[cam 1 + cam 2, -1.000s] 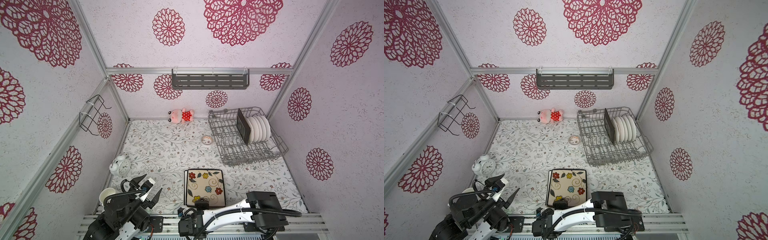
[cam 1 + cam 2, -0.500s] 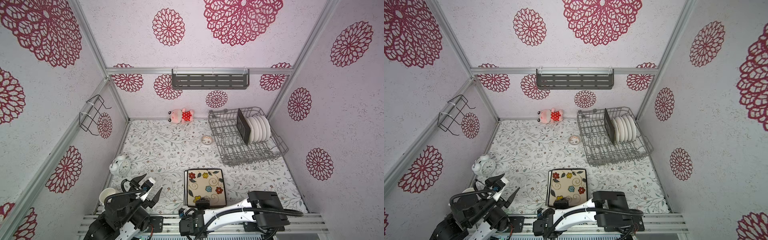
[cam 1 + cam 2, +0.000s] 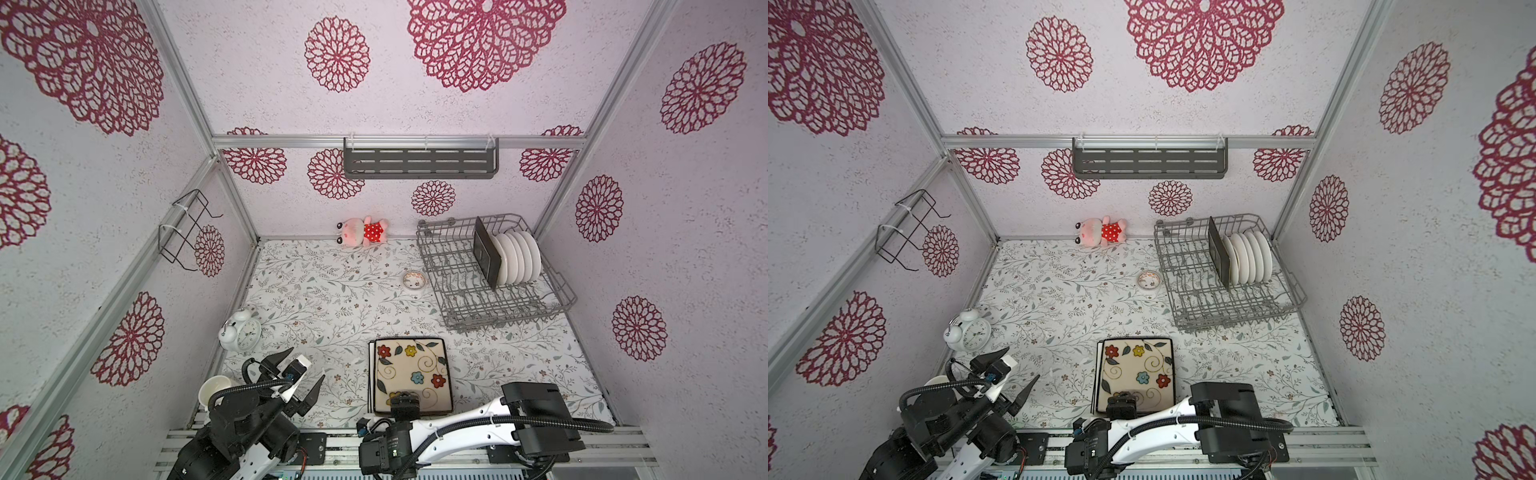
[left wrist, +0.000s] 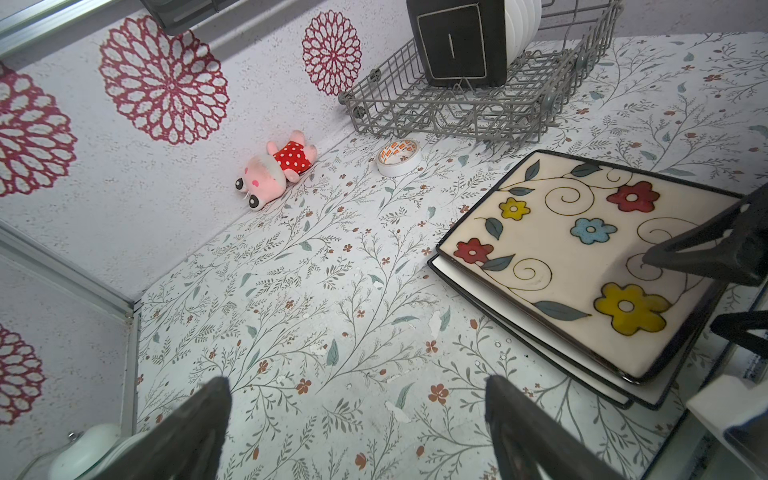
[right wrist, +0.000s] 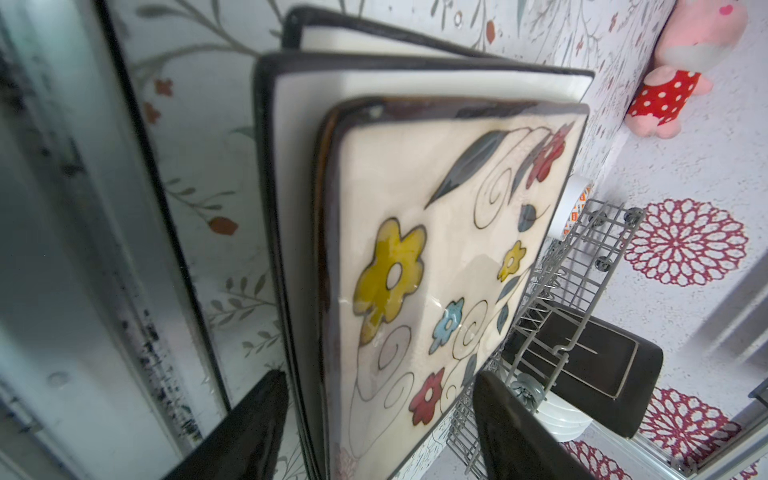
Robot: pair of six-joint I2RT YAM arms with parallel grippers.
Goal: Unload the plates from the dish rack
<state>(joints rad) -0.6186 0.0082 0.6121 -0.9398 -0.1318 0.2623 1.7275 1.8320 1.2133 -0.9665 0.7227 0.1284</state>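
The dish rack (image 3: 494,286) sits at the far right corner of the worktop (image 3: 332,299), its long axis running from the back wall toward me. Its right-hand row holds a black square plate (image 3: 484,253) standing on edge, with a row of round white plates (image 3: 519,257) upright just behind it, their faces turned left; the rest of the tines are bare. At the near edge of the worktop the flowered square plate (image 3: 411,374) lies flat and face up on top of the white dark-rimmed squares (image 3: 371,374), its sides roughly square to the worktop's edges. My right gripper (image 5: 374,428) has its jaws apart on either side of the near edge of that stack, one finger over the flowered face and one just off the edge. I cannot tell whether either one touches. My left gripper (image 3: 305,365) hangs over bare worktop left of the stack, jaws spread wide, holding nothing.
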